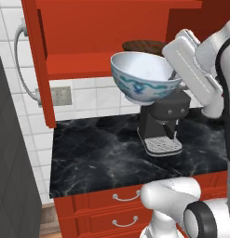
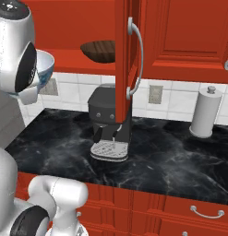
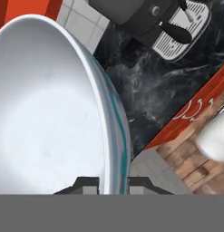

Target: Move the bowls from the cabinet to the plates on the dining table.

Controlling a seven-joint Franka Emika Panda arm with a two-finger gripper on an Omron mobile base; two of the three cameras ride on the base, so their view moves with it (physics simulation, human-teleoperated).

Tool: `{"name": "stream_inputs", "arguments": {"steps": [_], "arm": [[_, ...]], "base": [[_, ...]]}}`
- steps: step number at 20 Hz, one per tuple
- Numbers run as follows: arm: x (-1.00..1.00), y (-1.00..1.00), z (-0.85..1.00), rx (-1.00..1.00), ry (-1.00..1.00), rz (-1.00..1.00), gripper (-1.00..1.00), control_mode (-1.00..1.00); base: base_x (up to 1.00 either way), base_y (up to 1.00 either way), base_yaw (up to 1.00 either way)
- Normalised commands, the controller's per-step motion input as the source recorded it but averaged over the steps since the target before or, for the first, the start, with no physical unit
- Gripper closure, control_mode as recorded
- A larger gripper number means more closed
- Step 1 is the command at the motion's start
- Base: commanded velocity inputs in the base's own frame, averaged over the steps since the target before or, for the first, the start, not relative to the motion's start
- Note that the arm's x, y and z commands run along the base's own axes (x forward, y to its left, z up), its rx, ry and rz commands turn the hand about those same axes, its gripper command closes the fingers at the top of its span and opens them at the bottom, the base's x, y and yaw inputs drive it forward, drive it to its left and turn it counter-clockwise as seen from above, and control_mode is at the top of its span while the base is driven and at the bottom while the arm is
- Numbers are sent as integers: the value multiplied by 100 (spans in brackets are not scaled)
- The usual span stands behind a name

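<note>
My gripper (image 1: 174, 74) is shut on the rim of the deep white bowl (image 1: 143, 76) with the blue pattern and holds it tilted in the air, just in front of the red cabinet's shelf (image 1: 79, 65) and above the coffee machine. In the hand view the bowl's rim (image 3: 111, 136) runs between my fingertips (image 3: 88, 182), with the gripper (image 3: 112, 183) closed on it. The dark brown wooden bowl (image 2: 99, 50) rests on the shelf behind it, and its top edge (image 1: 144, 45) peeks over the white bowl. The plates and the dining table are out of view.
A black coffee machine (image 1: 163, 123) stands on the narrow black marble counter (image 1: 98, 153) right under the bowl. Open cabinet doors (image 2: 124, 64) hang on both sides. A paper towel roll (image 2: 205, 113) stands to the right. Red drawers (image 1: 121, 209) lie below, with a dark tall unit (image 1: 14, 162) at left.
</note>
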Motion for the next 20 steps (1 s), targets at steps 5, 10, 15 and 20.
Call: {"name": "stream_inputs", "arguments": {"steps": [5,10,15,20], "arm": [[-52,-51,-49,-9,0,0,100,-100],[-49,-33,-31,-7,0,0,100,-100],[-52,-6,-16,-2,0,0,100,-100],[-35,-6,-27,-2,0,0,100,-100]], "base": [[0,0,0],[0,0,0],[0,0,0],[0,0,0]]}}
